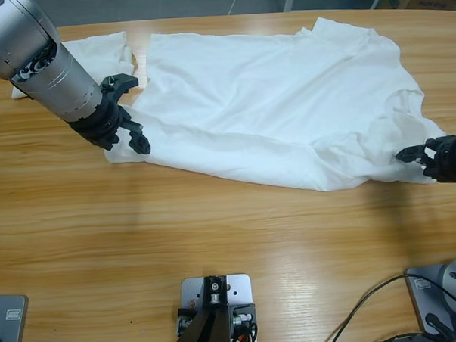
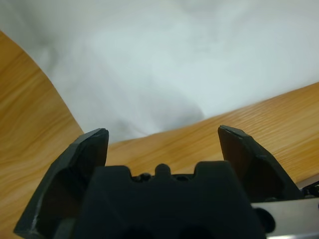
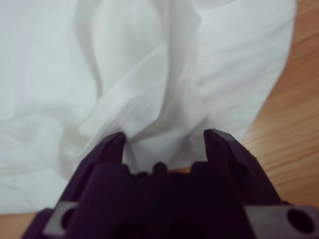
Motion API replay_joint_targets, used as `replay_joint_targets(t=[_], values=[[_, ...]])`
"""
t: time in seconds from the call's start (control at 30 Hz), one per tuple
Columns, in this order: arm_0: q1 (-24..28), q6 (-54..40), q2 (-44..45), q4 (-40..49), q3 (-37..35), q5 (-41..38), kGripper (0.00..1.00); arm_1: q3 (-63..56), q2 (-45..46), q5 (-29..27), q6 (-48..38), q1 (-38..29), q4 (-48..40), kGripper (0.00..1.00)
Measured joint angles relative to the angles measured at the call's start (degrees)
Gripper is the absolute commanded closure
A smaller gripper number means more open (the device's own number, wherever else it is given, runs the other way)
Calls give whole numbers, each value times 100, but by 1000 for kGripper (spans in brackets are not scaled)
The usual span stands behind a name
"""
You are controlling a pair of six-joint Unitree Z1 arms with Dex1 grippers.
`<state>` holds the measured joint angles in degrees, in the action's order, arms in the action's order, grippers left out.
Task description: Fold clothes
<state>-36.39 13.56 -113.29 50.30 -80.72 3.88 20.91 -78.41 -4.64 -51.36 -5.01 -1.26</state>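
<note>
A large white T-shirt [image 1: 285, 100] lies spread and rumpled across the far half of the wooden table [image 1: 215, 232]; no logo shows. My left gripper [image 1: 133, 136] comes in from the upper left to the shirt's left bottom corner. In the left wrist view that gripper [image 2: 163, 139] is open over bare wood, with the shirt's edge [image 2: 164, 74] just beyond its tips. My right gripper [image 1: 406, 154] reaches in from the right edge at the shirt's bunched right end. In the right wrist view it [image 3: 165, 138] is open, with a raised fold of the shirt [image 3: 149, 89] between its jaws.
A second, smaller white garment [image 1: 101, 49] lies at the far left corner, partly hidden under the left arm [image 1: 45, 65]. Bare wood runs along the whole near half of the table. A black cable [image 1: 370, 301] lies at the near right.
</note>
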Motion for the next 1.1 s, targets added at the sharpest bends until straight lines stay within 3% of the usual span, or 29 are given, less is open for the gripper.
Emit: replay_joint_targets(t=[0.07,0.2,0.33,0.57,0.67,0.8,0.93,1.1], values=[[-3,-58,-63,-16,-84,0,166,12,-46,-58,13,73,93,363],[-40,-434,-420,-26,-278,0,11,129,-108,-168,15,89,396,363],[-123,-893,-555,-27,-385,0,147,184,-109,-260,24,89,442,363],[-185,-1521,-848,-36,-437,2,36,189,-7,-294,164,89,445,345],[-241,-1899,-891,-53,-401,70,36,327,546,-293,638,-80,584,345],[-267,-2602,-891,-176,-381,99,41,1236,1087,-303,1594,-1017,1242,340],[-279,-3767,-891,-355,-310,123,48,1574,962,-323,2530,-1707,1439,343],[-283,-4166,-875,-487,-212,123,55,1722,274,-35,3408,-2012,1416,358]])
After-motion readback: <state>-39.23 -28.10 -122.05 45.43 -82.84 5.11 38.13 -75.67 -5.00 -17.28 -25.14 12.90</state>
